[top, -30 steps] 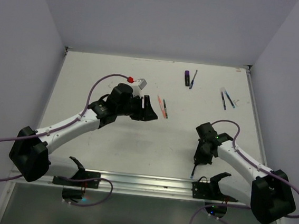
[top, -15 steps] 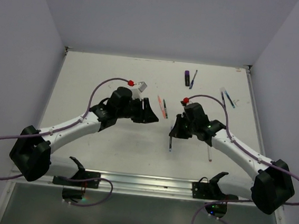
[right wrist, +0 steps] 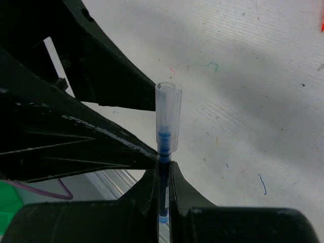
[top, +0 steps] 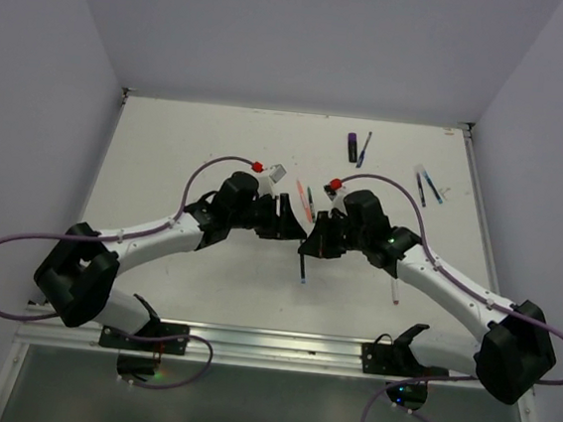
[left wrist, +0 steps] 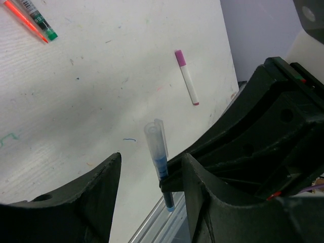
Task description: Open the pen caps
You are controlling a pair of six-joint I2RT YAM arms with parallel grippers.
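Right fingers [right wrist: 178, 195] clenched on blue pen [right wrist: 163, 152], over middle of counter [top: 167, 160]. Clear cap [right wrist: 168, 116] on pen end, between left fingers [left wrist: 109, 182]. Those spread wide, not touching cap. White pen [left wrist: 190, 86], pink cap [left wrist: 178, 55], lies on counter nearby.

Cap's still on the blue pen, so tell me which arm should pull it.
Left. The right gripper is shut on the blue pen, steadying it; the left gripper stands open right by the clear cap, probably ready to pull.
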